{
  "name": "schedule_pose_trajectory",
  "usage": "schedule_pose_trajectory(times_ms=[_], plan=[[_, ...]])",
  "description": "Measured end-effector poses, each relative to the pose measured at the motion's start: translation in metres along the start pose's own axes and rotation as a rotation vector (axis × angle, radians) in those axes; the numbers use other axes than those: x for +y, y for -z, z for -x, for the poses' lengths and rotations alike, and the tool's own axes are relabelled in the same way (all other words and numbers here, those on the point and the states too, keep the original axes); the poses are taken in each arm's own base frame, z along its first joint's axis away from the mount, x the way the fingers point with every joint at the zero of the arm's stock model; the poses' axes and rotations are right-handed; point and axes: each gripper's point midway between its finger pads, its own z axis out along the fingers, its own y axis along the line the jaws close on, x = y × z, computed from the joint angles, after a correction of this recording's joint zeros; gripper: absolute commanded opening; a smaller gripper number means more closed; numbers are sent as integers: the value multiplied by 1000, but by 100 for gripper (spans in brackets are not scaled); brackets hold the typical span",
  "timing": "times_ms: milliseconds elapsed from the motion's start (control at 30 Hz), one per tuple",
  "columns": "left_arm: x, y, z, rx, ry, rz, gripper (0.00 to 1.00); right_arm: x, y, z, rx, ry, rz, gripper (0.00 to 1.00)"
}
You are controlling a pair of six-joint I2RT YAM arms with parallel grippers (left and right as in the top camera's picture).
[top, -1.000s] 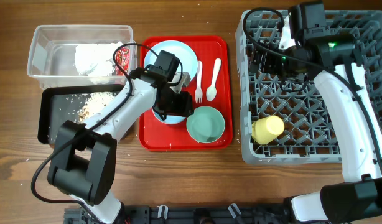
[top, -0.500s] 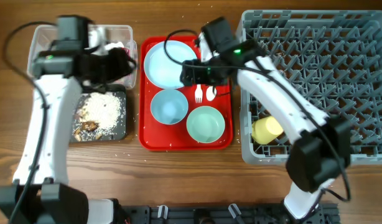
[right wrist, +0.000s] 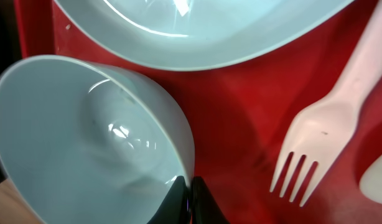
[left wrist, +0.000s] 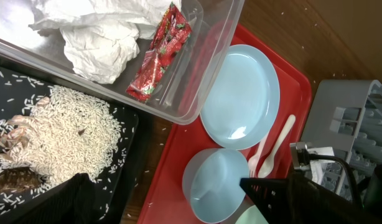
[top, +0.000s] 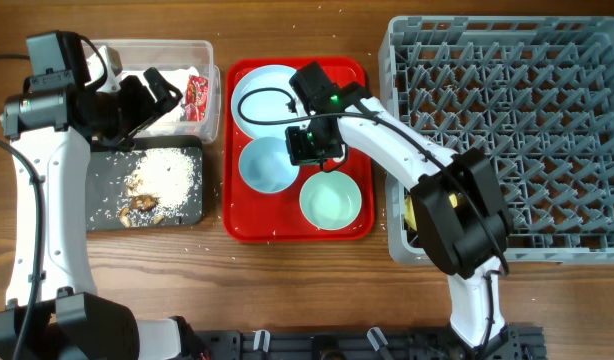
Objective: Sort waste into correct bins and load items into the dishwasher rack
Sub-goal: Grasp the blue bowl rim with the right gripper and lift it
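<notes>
Step in hand: loading the dishwasher rack, starting with a bowl. The right gripper [top: 309, 150] was down on the flat red serving tray [top: 249, 222]. In the right wrist view its fingertips were drawn close together and pinched the near rim of the pale blue round bowl [right wrist: 85, 143]. The bowl sat tipped, beside the white plastic fork [right wrist: 315, 140] and below the pale blue round plate [top: 272, 92].

The left gripper [top: 165, 88] hovered over the clear plastic rectangular tub [top: 212, 60], fingers spread and empty. The crumpled white paper napkin [left wrist: 97, 50] and the small red shiny snack wrapper [left wrist: 160, 53] lay inside the tub. The loose white rice scraps [top: 167, 170] lay in the shallow black tray [top: 192, 215].

Next move, as judged: lift the bowl clear of the tray by its rim, carry it right to the large grey pegged dishwasher rack [top: 507, 130], and seat it between pegs. A thin rim grip may let the bowl swing.

Change from half a second earlier: the right gripper had been over the cutlery near the plate's edge and had since dropped to the bowl. The left arm had drawn back leftward.
</notes>
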Motion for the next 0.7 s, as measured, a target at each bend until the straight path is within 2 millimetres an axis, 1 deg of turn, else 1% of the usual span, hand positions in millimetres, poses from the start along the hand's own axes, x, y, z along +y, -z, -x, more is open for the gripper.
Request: schedule_pose_trajectory(times_ms=[67,100,133,167,200,233,267,300,333,367,400,433,467,500,533,633,700], plan=[[0,0,0,0,0,0,100,4,1,-2,12,6,30,4],[0,0,0,0,0,0,100,4,4,0,9,3,33,4],[0,0,0,0,0,0,100,3,15,6,-19,-1,34,4],[0,0,0,0,0,0,100,-2,44,21,-99,-8,26,4],[0,0,0,1,1,0,100,-13,77,36,-202,-27,-31,4],[0,0,0,0,0,0,100,-32,130,52,-355,-61,-116,4],[0,0,0,0,0,0,100,-50,181,64,-504,-101,-208,4],[0,0,0,0,0,0,100,-77,260,69,-716,-174,-345,5],[0,0,0,1,0,0,100,-97,318,63,-869,-242,-480,4],[0,0,0,0,0,0,100,-116,359,52,-977,-307,-633,4],[0,0,0,0,1,0,100,-128,377,46,-1023,-345,-743,4],[0,0,0,0,1,0,100,-139,386,45,-1043,-361,-854,4],[0,0,0,0,0,0,100,-153,389,53,-1047,-353,-1019,4],[0,0,0,1,0,0,100,-162,385,65,-1030,-323,-1143,4],[0,0,-1,3,2,1,100,-169,377,75,-989,-282,-1242,4],[0,0,-1,4,1,0,100,-179,360,105,-917,-191,-1453,4],[0,0,0,0,0,0,100,-187,339,124,-834,-120,-1563,4]])
